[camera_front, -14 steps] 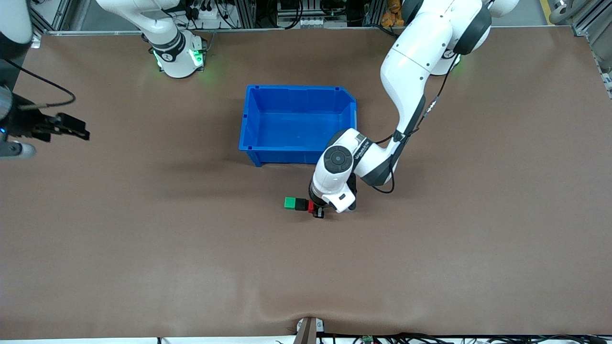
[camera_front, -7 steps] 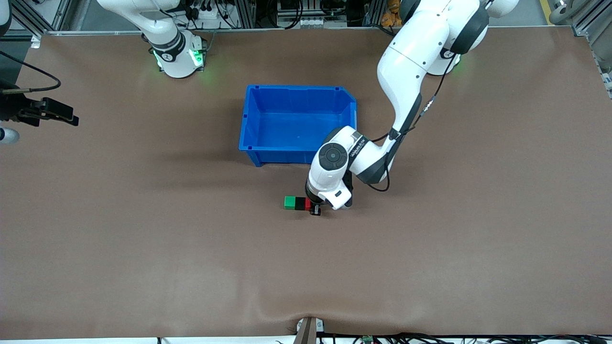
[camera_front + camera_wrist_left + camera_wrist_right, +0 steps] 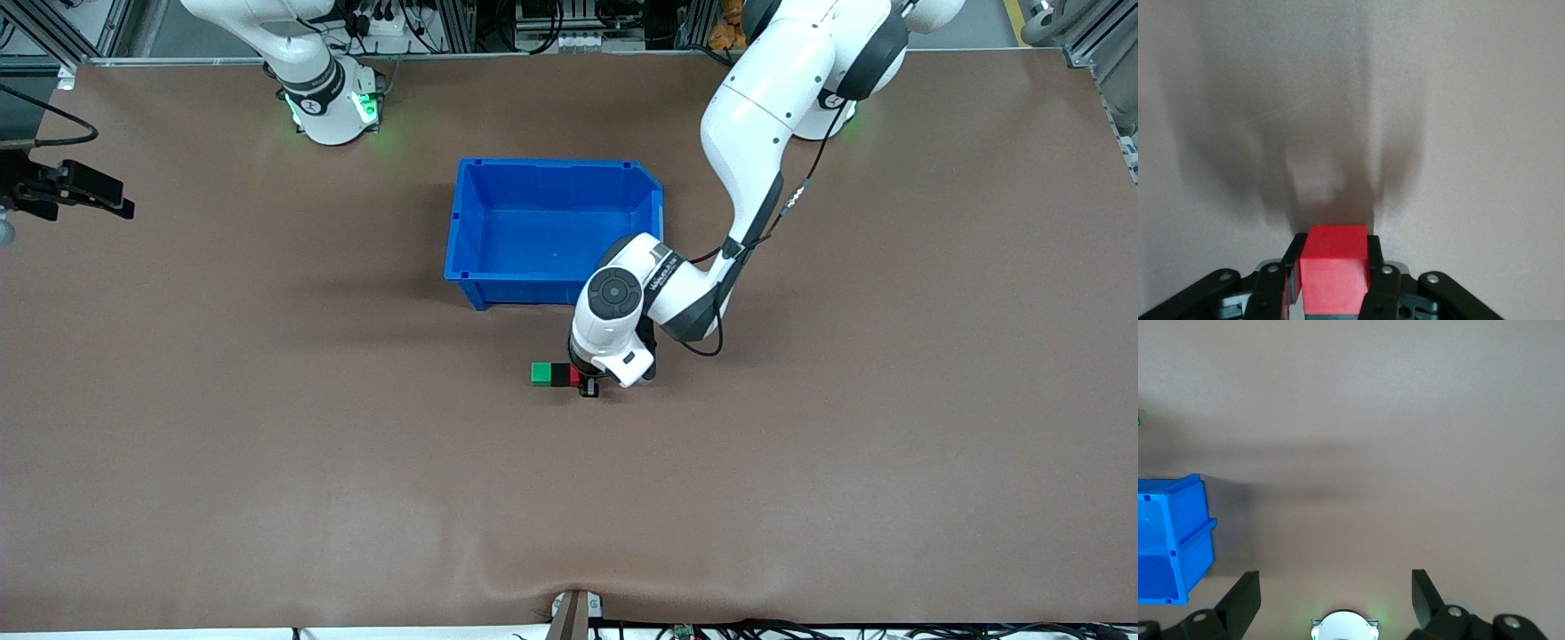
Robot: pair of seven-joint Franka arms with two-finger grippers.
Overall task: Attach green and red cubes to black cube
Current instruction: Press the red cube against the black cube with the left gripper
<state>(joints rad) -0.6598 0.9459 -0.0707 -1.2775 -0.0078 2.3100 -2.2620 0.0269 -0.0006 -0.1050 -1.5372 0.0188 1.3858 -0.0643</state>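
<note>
The green cube, the black cube and the red cube form one touching row on the table, nearer to the front camera than the blue bin. My left gripper is shut on the red cube at the row's end toward the left arm. In the left wrist view the red cube fills the gap between the fingers and hides the black and green cubes. My right gripper is open and empty at the right arm's end of the table; in its wrist view the fingers stand wide apart.
The blue bin stands empty at the table's middle, between the cubes and the robot bases; its corner shows in the right wrist view. The right arm's base has green lights.
My left gripper has shifted slightly toward the bin with the red cube, closing it against the black cube. My right gripper has drawn back toward the right arm's end of the table.
</note>
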